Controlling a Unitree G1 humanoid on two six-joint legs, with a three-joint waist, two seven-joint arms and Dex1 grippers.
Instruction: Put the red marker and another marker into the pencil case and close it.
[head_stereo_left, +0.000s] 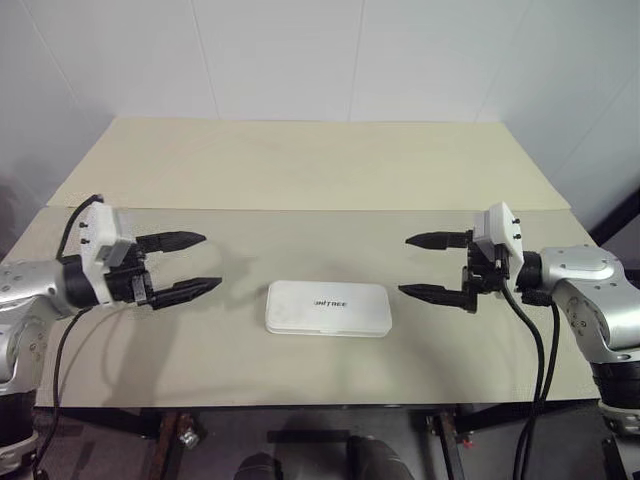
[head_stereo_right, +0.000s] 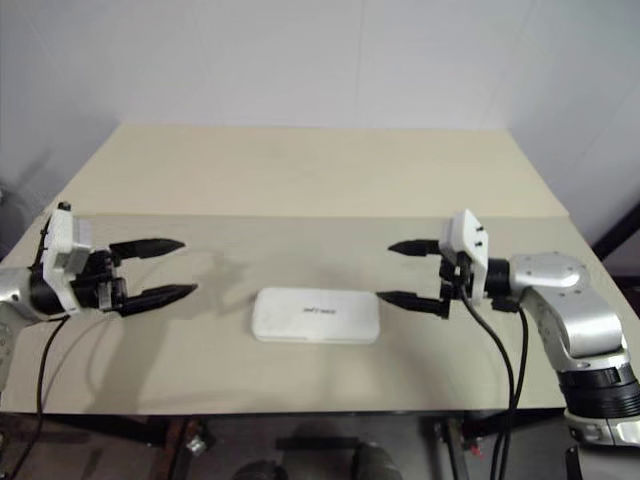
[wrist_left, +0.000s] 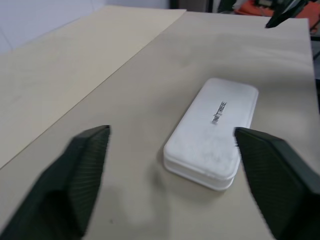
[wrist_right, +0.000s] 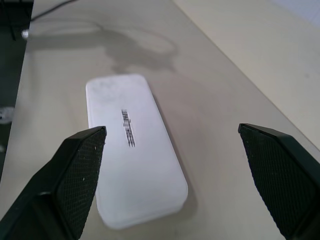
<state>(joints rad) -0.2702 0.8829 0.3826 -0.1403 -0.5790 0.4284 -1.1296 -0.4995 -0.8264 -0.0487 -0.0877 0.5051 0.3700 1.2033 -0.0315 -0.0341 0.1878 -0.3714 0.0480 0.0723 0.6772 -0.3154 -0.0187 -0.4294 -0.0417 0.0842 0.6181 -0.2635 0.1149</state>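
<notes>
Closest to my eyes is the front edge of the plain tan table (head_stereo_left: 300, 385), and just past it lies the white hard pencil case with rounded corners and small dark letters on its lid (head_stereo_left: 328, 308). It lies flat with its lid shut. Its long side runs from my left to my right, so each short end points at one of my hands.

My left gripper (head_stereo_left: 188, 264) hangs above the table on the left of the case, well apart from it. Its two black fingers are spread wide and hold nothing. My right gripper (head_stereo_left: 432, 266) hangs on the other side, a bit nearer to the case, with its lower finger close to the right short end but not touching. Its fingers are spread wide too, and they hold nothing. Both grippers point inward, toward the case between them.

No marker lies on the table, not the red one and not the pale one with the green cap. Because the lid is down, I cannot see what is inside the case. I think both markers may already be in there, so the job looks done or nearly done. If the lid needs one more press, my right hand is the nearer one.
</notes>
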